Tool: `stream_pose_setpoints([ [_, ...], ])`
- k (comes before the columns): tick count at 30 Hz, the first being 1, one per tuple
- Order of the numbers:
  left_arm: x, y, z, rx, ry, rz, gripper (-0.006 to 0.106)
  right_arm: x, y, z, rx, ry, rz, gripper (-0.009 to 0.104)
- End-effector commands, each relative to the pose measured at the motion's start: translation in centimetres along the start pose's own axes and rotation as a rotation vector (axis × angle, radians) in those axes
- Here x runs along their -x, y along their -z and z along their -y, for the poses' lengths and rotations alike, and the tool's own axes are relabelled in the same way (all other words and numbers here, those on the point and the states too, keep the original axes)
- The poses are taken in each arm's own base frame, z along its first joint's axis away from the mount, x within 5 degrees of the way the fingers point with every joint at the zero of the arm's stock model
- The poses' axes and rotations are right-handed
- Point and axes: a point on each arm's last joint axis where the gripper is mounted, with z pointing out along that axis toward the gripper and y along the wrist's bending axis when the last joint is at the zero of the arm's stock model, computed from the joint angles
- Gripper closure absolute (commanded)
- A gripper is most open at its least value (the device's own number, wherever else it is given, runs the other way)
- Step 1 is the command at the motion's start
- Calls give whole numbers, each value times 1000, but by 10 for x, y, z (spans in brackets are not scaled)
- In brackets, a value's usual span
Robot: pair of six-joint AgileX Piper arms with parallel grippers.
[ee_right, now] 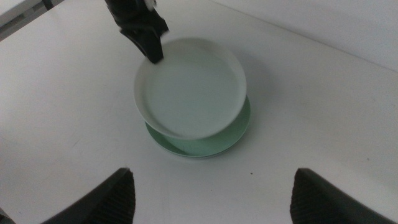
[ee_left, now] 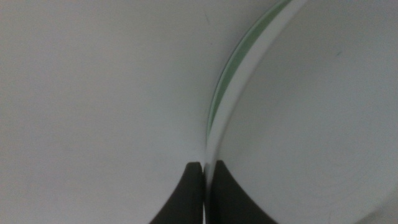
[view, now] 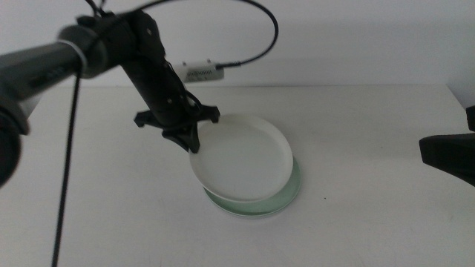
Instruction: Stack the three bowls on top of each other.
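My left gripper (view: 190,141) is shut on the far-left rim of the white bowl (view: 241,159). This bowl sits slightly tilted over the pale mint green bowl (view: 288,194), whose rim shows beneath it on the front and right. In the left wrist view the two jaws pinch the white bowl's (ee_left: 311,124) rim, with the green bowl's (ee_left: 227,74) edge just under it. The right wrist view shows the white bowl (ee_right: 189,87) above the green bowl (ee_right: 211,146) and my right gripper (ee_right: 214,199) open, well back from them. That right gripper (view: 449,156) waits at the table's right edge.
A small white box (view: 200,73) with a black cable is mounted on the left arm. The table's far edge meets a pale wall.
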Motion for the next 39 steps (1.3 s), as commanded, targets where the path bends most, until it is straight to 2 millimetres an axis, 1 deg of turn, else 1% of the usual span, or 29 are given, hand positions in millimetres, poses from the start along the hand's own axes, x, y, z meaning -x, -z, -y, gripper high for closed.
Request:
stream_pose_setpoints([
  [1,6,22,16,-52,4,92,103,11,5,1,-17,-3,80,30],
  [5,11,4,18,-112,19,82,92,11,5,1,-17,-3,80,30],
  [7,11,0,19,-142,3,77,82,11,5,1,-17,-3,80,30],
  [9,11,0,20,-156,-11,80,69,11,5,1,-17,-3,80,30],
  [10,12,3,20,-157,-16,83,58,11,5,1,-17,-3,80,30],
  [11,12,6,21,-158,-18,86,50,11,5,1,-17,-3,80,30],
  [12,12,11,20,-152,-24,95,39,11,5,1,-17,-3,80,30],
  [13,13,18,19,-146,-27,108,28,11,5,1,-17,-3,80,30],
  [15,13,37,17,-141,-36,131,10,11,5,1,-17,-3,80,30],
  [20,9,98,13,-141,-51,216,10,11,5,1,-17,-3,80,30],
  [22,6,124,10,-126,-57,279,10,11,5,1,-17,-3,80,30],
  [25,2,157,2,-58,-60,391,10,11,5,1,-17,-3,80,30],
  [28,-1,183,-8,-4,-50,505,10,11,5,1,-17,-3,80,30],
  [34,-13,227,-16,22,-26,673,10,11,5,1,-17,-3,80,30],
  [37,-15,245,-18,34,-18,781,10,11,5,1,-18,-2,81,30],
  [39,-13,250,-16,24,-15,841,10,11,5,1,-18,-2,81,30],
])
